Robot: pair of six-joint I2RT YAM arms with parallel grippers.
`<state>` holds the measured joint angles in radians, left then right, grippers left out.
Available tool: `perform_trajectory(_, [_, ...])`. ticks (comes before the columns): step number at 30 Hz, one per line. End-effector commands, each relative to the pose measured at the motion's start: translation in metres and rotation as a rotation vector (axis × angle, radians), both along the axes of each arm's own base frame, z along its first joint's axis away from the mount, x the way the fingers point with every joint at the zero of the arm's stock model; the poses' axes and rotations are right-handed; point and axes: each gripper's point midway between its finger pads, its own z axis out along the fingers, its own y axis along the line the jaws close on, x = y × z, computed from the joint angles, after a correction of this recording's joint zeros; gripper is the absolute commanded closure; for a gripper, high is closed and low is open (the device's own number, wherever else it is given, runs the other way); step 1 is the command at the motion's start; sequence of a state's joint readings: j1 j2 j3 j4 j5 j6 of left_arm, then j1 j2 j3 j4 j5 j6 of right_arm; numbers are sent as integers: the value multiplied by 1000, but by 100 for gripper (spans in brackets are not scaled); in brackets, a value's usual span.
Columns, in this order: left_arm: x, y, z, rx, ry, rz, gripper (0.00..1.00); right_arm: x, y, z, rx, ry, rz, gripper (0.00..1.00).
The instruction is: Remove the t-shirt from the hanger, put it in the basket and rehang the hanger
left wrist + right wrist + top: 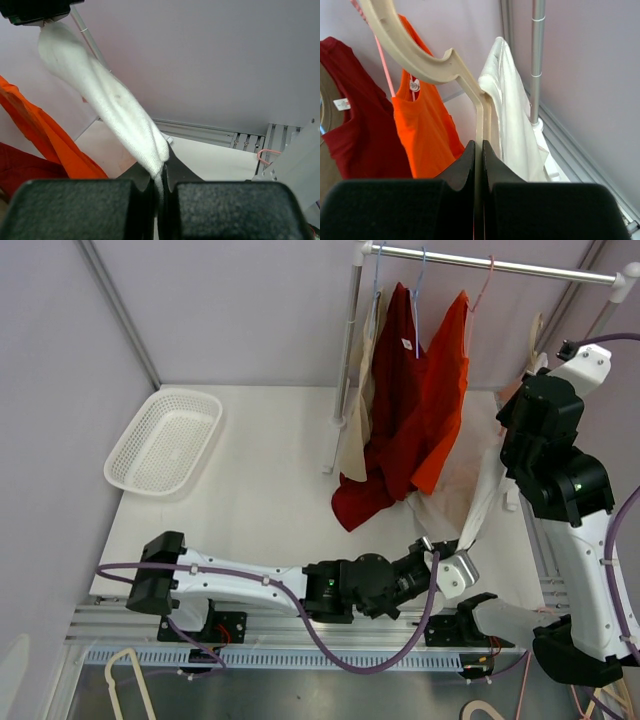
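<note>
While left gripper [161, 172] has its jaws clenched on the stretched white fabric t-shirt [115, 107], right gripper [478, 147] jaws grip the beige plastic hanger [427, 67], w/ shirt hanging against it.

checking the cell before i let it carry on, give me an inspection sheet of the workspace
surface: white table, red shirt hem resting on it
job's things: t-shirt stretched from the hanger down to the left arm
clutter: basket far left; orange shirt on the rail
grippers: left fingers shut on t-shirt; right fingers shut on hanger
cables: purple cable along left arm
surroundings: plain walls
</note>
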<state>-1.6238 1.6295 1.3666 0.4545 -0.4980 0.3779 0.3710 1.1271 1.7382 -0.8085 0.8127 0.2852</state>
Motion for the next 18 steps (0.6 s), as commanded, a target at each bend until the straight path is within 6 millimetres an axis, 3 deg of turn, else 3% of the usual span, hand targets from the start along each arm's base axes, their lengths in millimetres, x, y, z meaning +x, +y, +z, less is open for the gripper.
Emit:
perform_trajectory(1, [-16, 20, 31, -79, -11, 9, 99, 6, -13, 28, -7, -118, -88, 100])
perform_trajectory(2, [-17, 21, 17, -53, -8, 7, 99, 6, -13, 30, -8, -125, -91, 100])
perform_trajectory(4, [-20, 28, 21, -83, 30, -12, 99, 8, -13, 29, -14, -122, -92, 100])
perform_trajectory(6, [-22, 32, 4, -66, 45, -21, 99, 9, -13, 31, -15, -127, -92, 100])
perform_trajectory(7, [-24, 35, 6, -79, 65, -35, 99, 11, -15, 30, -30, -119, -98, 100])
perform_trajectory(11, [-35, 45, -26, -53, 118, -80, 99, 15, -35, 32, -27, -117, -137, 100])
perform_trajectory(13, [-35, 46, -44, -40, 158, -76, 99, 18, -32, 33, -9, -122, -108, 100])
perform_trajectory(18, [-45, 40, -59, -40, 201, -91, 99, 22, -29, 28, -2, -95, -75, 100])
